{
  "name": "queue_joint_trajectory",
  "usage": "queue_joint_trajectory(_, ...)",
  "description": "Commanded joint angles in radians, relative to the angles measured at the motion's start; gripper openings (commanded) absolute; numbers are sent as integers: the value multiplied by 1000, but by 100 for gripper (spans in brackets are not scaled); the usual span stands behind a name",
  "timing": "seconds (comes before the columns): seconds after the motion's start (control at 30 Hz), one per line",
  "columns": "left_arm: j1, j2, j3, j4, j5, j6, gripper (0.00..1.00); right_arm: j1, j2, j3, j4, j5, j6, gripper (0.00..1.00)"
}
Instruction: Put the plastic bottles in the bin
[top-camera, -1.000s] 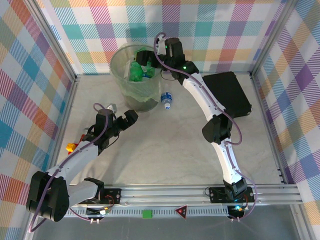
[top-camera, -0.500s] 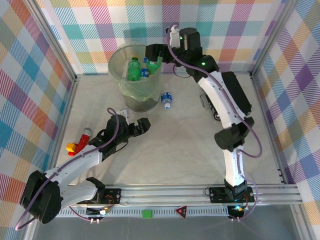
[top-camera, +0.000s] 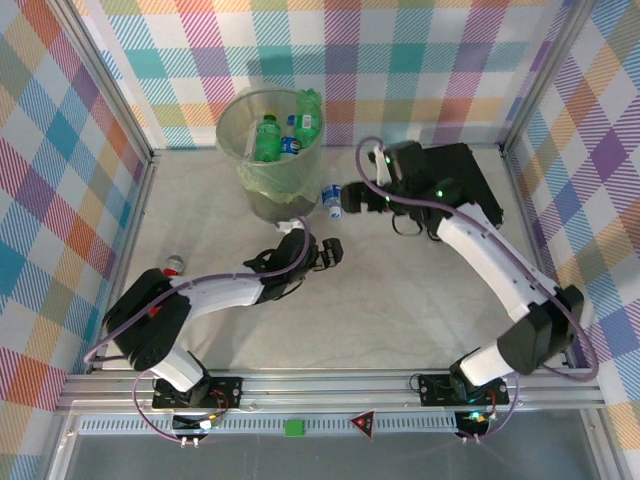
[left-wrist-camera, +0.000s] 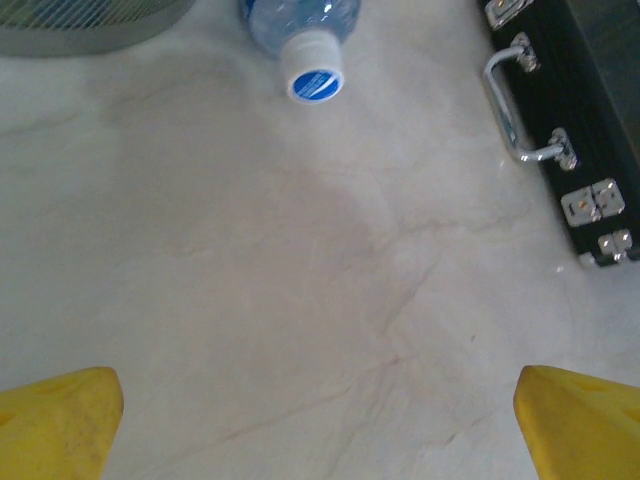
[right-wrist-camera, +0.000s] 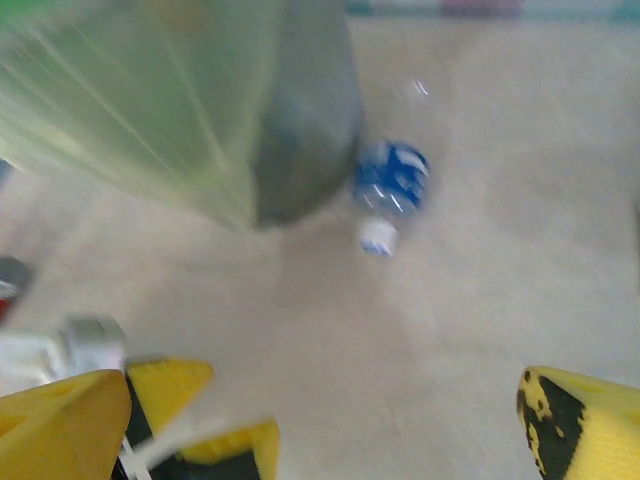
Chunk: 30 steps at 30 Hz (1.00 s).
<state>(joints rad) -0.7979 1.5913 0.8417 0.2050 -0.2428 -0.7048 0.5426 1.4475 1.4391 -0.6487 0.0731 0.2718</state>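
A pale, marbled beige counter (top-camera: 400, 310) is shut in on three sides by walls hung with pastel plaid cloth (top-camera: 430, 60). An aluminium rail (top-camera: 330, 385) runs along the bottom of the top view. A black rectangular case (top-camera: 475, 185) lies flat at upper right. In the left wrist view its chrome handle (left-wrist-camera: 515, 110) and latches sit at the right edge.

The round grey wire-mesh bin (top-camera: 258, 195), lined with a pale green translucent bag, stands left of centre near the top. Inside it are a green plastic bottle (top-camera: 266, 138) and a clear blue-labelled bottle (top-camera: 290, 145). A second green bottle (top-camera: 309, 108) pokes above the rim on the right. One loose clear plastic bottle (top-camera: 332, 199), with a blue label and a blue-and-white cap, lies on its side on the counter just right of the bin's foot.

The left claw (top-camera: 330, 252) is spread below that bottle, with bare counter between its yellow fingertips (left-wrist-camera: 60, 420). The right claw (top-camera: 352, 196) is spread too, close on the bottle's right, gripping nothing; it does not touch the bottle.

The right wrist view is smeared: the bin is a green-grey mass at upper left and the loose bottle a blue-white smudge. The left wrist frame cuts the bottle off at the top, leaving its shoulder and cap. A small grey-capped thing (top-camera: 174, 264) at the left is half hidden by the arm.
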Motion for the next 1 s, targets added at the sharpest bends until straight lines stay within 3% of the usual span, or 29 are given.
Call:
queue_joint_trajectory(0.0, -31, 87, 95, 15, -136, -55, 100, -3, -115, -178, 31, 125, 52, 99)
queue_joint_trajectory(0.17, -63, 266, 286, -44, -195, -80, 98, -9, -224, -418, 117, 162, 148, 99)
queue_joint_trajectory(0.47, -58, 519, 708, -363, -435, -15, 100, -45, -271, -565, 168, 222, 168, 99)
queue_joint_trajectory(0.73, 6, 668, 881, -317, -364, 105, 100, -83, -274, -567, 202, 192, 146, 99)
queue_joint_trajectory(0.97, 66, 760, 994, -357, -400, 163, 100, -89, -261, -569, 219, 149, 157, 99)
